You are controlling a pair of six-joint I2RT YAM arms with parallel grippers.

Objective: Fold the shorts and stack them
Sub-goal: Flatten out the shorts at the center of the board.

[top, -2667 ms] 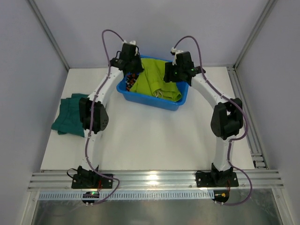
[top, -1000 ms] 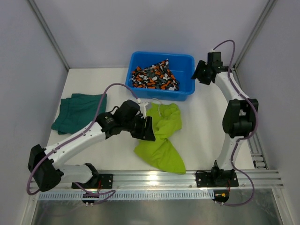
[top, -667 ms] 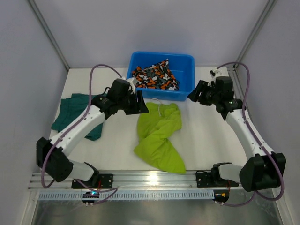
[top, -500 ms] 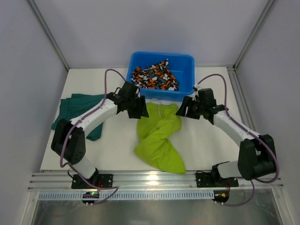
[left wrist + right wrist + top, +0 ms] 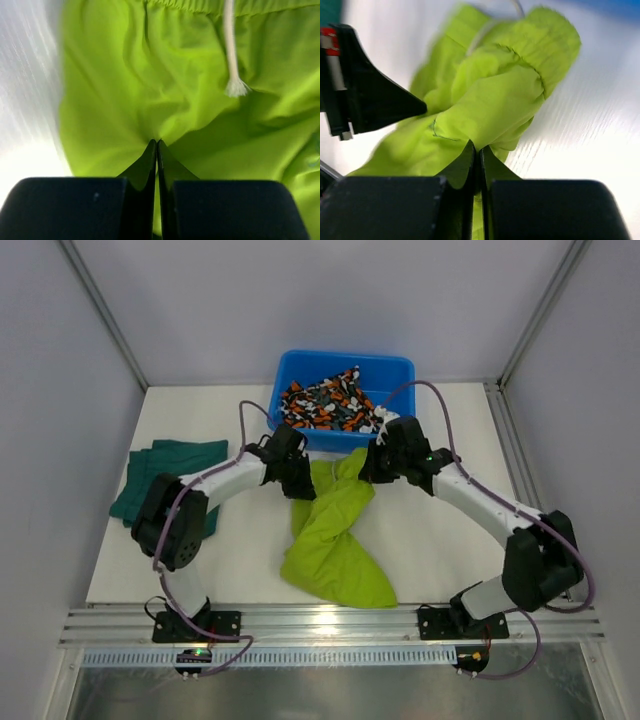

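The lime yellow-green shorts [image 5: 335,535] lie crumpled on the white table in front of the tub. My left gripper [image 5: 301,483] is shut on their upper left part; in the left wrist view its tips [image 5: 157,143] pinch a fold of lime cloth [image 5: 125,75], with the white drawstring [image 5: 231,50] beyond. My right gripper [image 5: 367,469] is shut on the upper right corner, and its tips [image 5: 479,148] hold a bunched fold [image 5: 495,105]. The dark teal-green shorts [image 5: 160,478] lie at the left. The camouflage shorts [image 5: 328,408] sit in the tub.
The blue plastic tub [image 5: 402,368] stands at the back centre, just behind both grippers. The left gripper's black body [image 5: 367,102] shows at the left of the right wrist view. An aluminium rail [image 5: 330,622] runs along the near table edge.
Both arms have swung in onto the lime shorts' top edge and closed on it from open. The waistband end has bunched and shifted slightly.
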